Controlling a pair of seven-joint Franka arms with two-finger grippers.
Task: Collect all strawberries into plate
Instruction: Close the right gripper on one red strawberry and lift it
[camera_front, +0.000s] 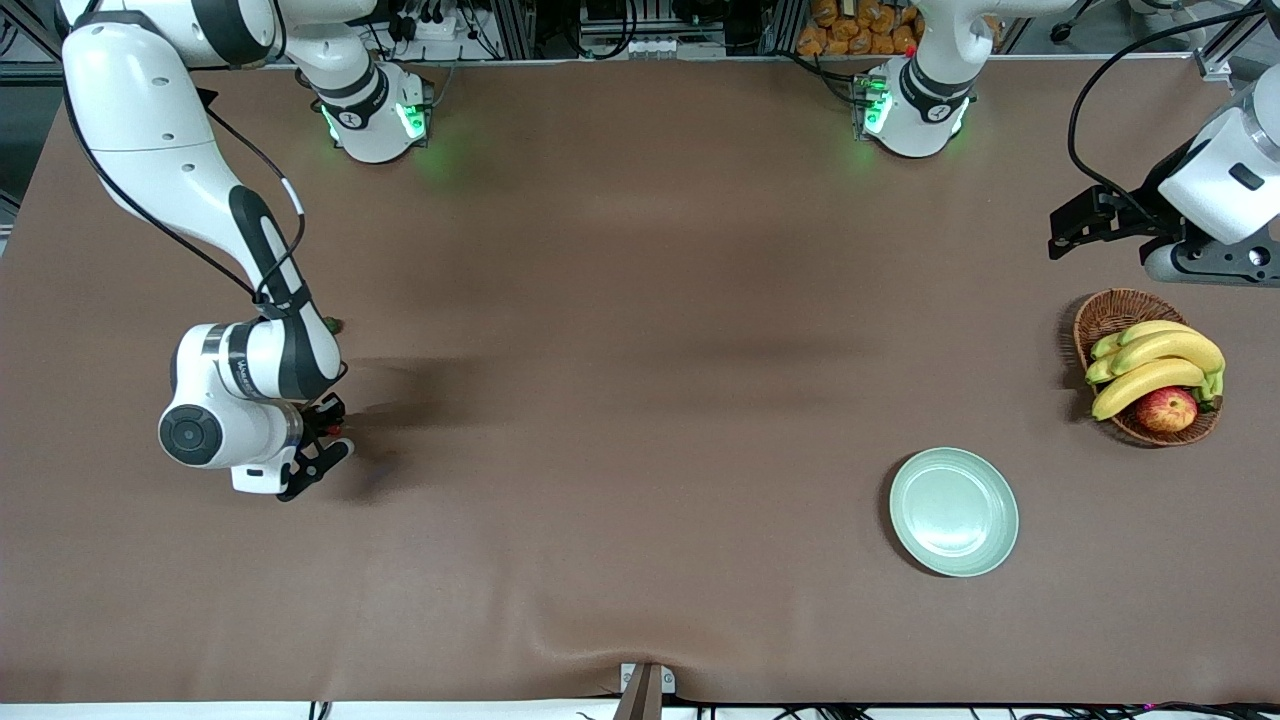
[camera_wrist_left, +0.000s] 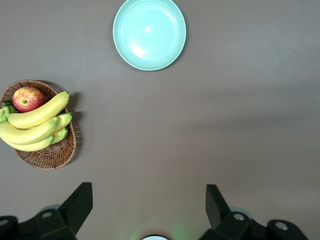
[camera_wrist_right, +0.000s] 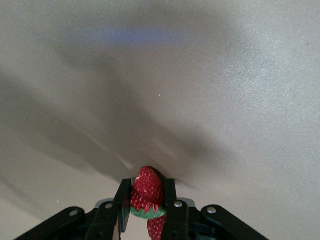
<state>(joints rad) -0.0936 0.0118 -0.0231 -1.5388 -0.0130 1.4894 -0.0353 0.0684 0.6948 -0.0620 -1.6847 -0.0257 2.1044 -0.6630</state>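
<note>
Brown bench (camera_front: 640, 350): right end effector (camera_front: 325, 432), frame's lower left, clamps small red strawberry (camera_wrist_right: 147, 192), largely hidden in front view. Left end effector (camera_wrist_left: 149, 210), fully spread, empty, waits upper right. Round mint-green plate (camera_front: 953, 511) lower right, open surface around it.

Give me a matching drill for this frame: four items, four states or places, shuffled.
Items:
1. right gripper
2. left gripper
3. plate
4. apple

States:
A. in the wicker basket beside the bananas
B. open, up over the left arm's end of the table
C. shut on a strawberry
D. holds no fruit, nearer the front camera than the basket

Pairs: 1-C, 2-B, 3-D, 4-A
</note>
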